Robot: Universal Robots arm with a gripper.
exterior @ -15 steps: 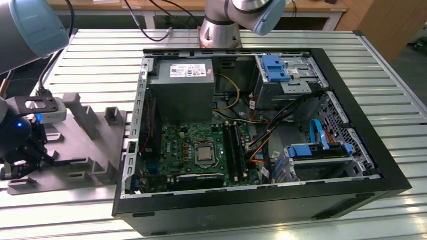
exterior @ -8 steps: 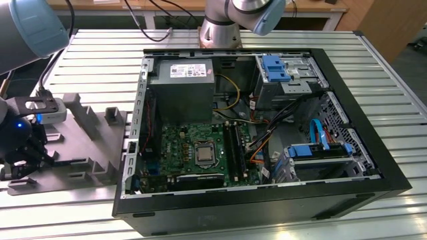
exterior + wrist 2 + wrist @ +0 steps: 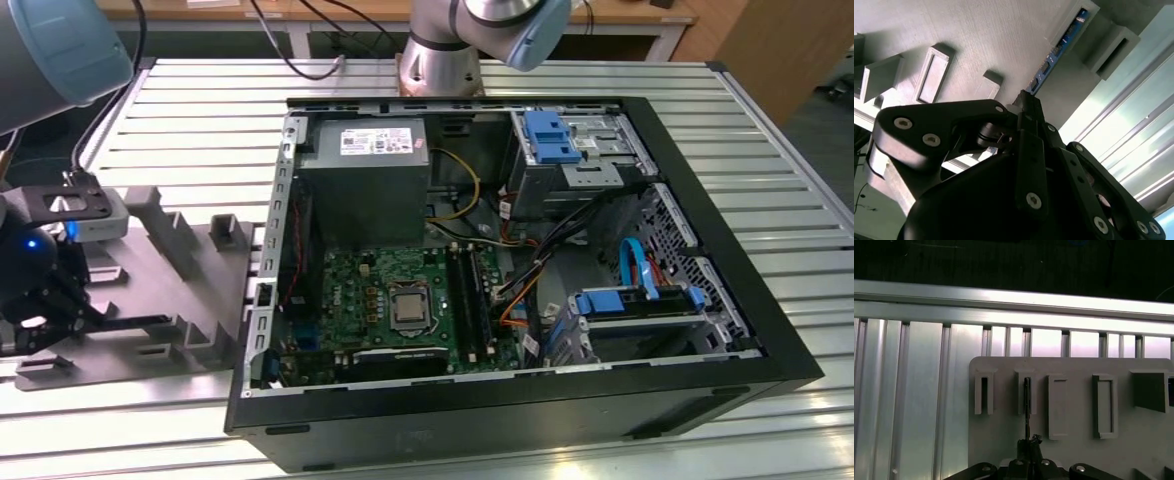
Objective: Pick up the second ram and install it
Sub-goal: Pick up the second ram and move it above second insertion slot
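With the gripper [image 3: 1026, 104] pinched narrow on the middle of the second ram [image 3: 1055, 54], which lies along a slot of the grey holder [image 3: 187, 245] at the exterior view's left, a straight, untilted pull looks safest against binding.

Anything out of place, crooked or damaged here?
Nothing stands out. The second ram sits straight in its slot of the grey holder, the end effector closed on its middle; the open computer case looks undamaged.

One open black metal computer case [image 3: 534, 400] is sitting mid-frame, two blue plastic drive brackets [image 3: 550, 135] inside; one grey moulded holder plate [image 3: 200, 330] is carrying one thin blue ram stick [image 3: 1054, 55].
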